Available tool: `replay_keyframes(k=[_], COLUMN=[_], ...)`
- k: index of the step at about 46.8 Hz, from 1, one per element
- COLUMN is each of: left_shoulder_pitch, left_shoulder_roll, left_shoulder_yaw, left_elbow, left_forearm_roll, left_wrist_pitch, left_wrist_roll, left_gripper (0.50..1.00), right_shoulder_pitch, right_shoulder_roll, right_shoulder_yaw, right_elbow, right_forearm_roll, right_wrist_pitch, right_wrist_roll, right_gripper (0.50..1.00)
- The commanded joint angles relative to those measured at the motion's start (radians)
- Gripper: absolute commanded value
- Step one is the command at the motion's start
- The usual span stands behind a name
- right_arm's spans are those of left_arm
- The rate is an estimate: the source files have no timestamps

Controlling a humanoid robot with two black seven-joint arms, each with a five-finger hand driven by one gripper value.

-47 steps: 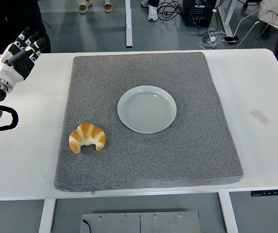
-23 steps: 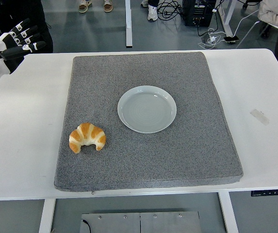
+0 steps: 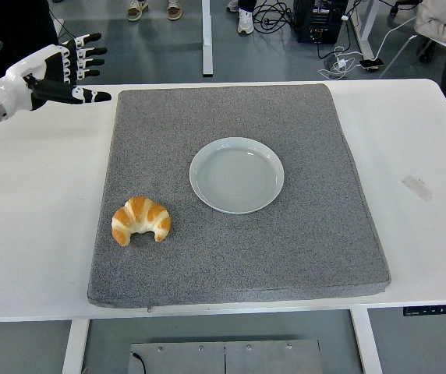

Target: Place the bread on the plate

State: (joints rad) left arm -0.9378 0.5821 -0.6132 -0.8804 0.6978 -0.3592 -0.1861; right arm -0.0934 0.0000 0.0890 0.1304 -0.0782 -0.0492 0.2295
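Observation:
A golden croissant [image 3: 140, 220] lies on the near left part of a grey mat [image 3: 238, 187]. An empty pale plate [image 3: 236, 174] sits at the mat's middle, to the right of and beyond the croissant. My left hand [image 3: 75, 70] is raised over the table's far left corner, fingers spread and holding nothing, well beyond the croissant. The right arm is out of view.
A strip of tape [image 3: 416, 188] lies on the white table [image 3: 28, 202] to the right of the mat. Beyond the far edge are a person's feet [image 3: 153, 8], table legs and cables on the floor.
My left hand has swung to the right, from the left edge toward the mat's far left corner. The croissant and plate have not moved.

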Motion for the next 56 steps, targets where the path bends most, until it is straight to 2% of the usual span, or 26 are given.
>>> replay_keyframes(k=[1, 5, 10, 16, 21, 26, 40, 47, 56], left_shoulder_pitch=[-0.002, -0.021, -0.067, -0.125, -0.144, -0.147, -0.142, -0.134, -0.110], left_shoulder_roll=[0.004, 0.025, 0.070, 0.117, 0.151, 0.171, 0.197, 0.202, 0.232], left_shoulder_yaw=[0.018, 0.093, 0.210, 0.292, 0.311, 0.319, 0.371, 0.412, 0.489], left_elbow=[-0.035, -0.086, -0.147, -0.210, -0.268, -0.313, -0.425, -0.463, -0.509], left_forearm_roll=[0.048, 0.111, 0.115, 0.112, 0.112, 0.114, 0.189, 0.230, 0.282], left_wrist_pitch=[0.002, 0.011, 0.042, 0.028, 0.000, 0.002, 0.019, 0.089, 0.256], left_wrist_roll=[0.026, 0.034, 0.031, 0.031, 0.031, 0.034, 0.094, 0.100, 0.099], left_gripper=[0.961, 0.961, 0.963, 0.963, 0.961, 0.963, 0.971, 0.971, 0.972], right_shoulder_pitch=[0.000, 0.000, 0.000, 0.000, 0.000, 0.000, 0.000, 0.000, 0.000], right_shoulder_roll=[0.000, 0.000, 0.000, 0.000, 0.000, 0.000, 0.000, 0.000, 0.000], right_shoulder_yaw=[0.000, 0.000, 0.000, 0.000, 0.000, 0.000, 0.000, 0.000, 0.000], right_elbow=[0.000, 0.000, 0.000, 0.000, 0.000, 0.000, 0.000, 0.000, 0.000], right_forearm_roll=[0.000, 0.000, 0.000, 0.000, 0.000, 0.000, 0.000, 0.000, 0.000], right_wrist_pitch=[0.000, 0.000, 0.000, 0.000, 0.000, 0.000, 0.000, 0.000, 0.000], right_wrist_roll=[0.001, 0.001, 0.001, -0.001, 0.001, 0.001, -0.001, 0.001, 0.001], right_gripper=[1.000, 1.000, 1.000, 1.000, 1.000, 1.000, 1.000, 1.000, 1.000])
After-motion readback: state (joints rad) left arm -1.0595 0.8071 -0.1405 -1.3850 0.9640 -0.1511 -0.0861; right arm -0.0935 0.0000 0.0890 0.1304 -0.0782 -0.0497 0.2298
